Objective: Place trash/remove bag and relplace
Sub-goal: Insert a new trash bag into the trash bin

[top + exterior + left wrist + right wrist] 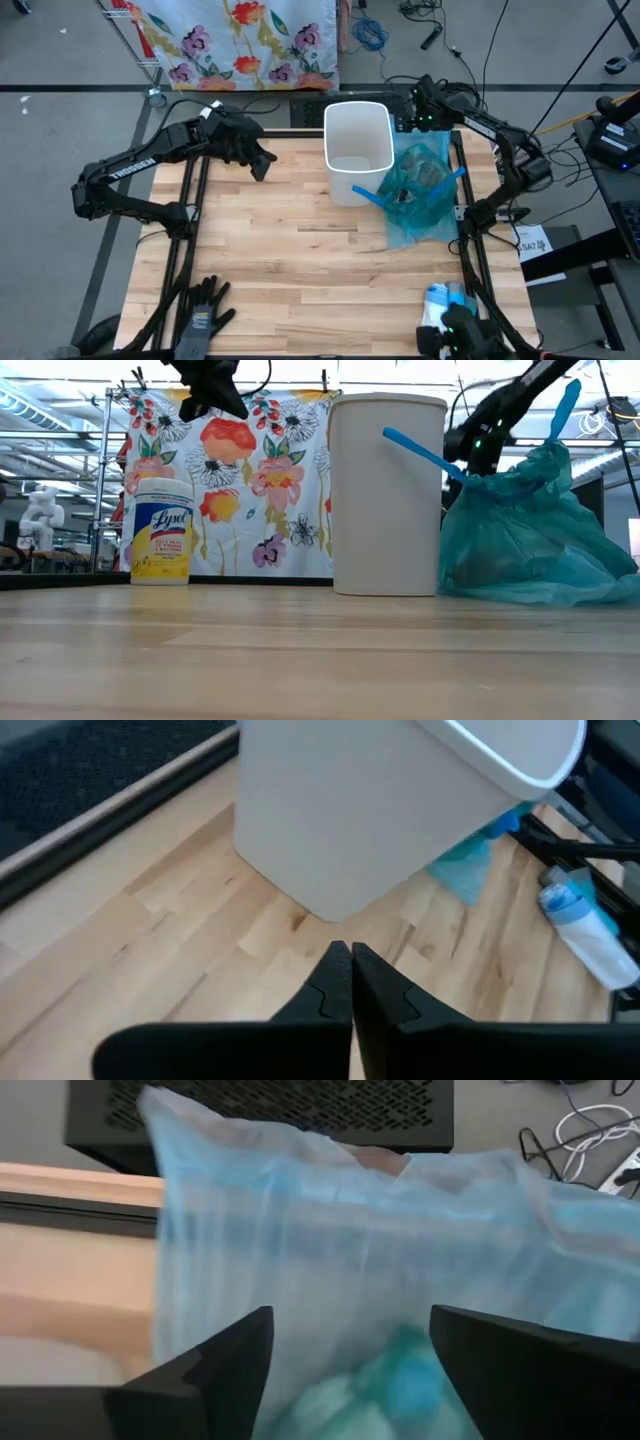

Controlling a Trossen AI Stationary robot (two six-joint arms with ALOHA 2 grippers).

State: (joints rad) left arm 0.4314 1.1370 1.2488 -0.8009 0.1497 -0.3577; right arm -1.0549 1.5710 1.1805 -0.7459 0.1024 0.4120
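Trash bag [420, 190], blue and full, sits on the table [280, 270] just right of the white bin [358, 150]. Right gripper [350, 1370] stands open over it; lift straight clear, minding the drawstring. Left gripper [350, 982] waits shut, left of the bin.

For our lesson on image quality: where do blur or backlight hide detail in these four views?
Right wrist view: blue bag soft and close, contents unreadable. Low view: bright background, left gripper a silhouette. Left wrist view: white bin slightly soft. High view: evenly lit.

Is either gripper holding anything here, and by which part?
Nothing. The right gripper is open over the blue bag; the left gripper is shut and empty.
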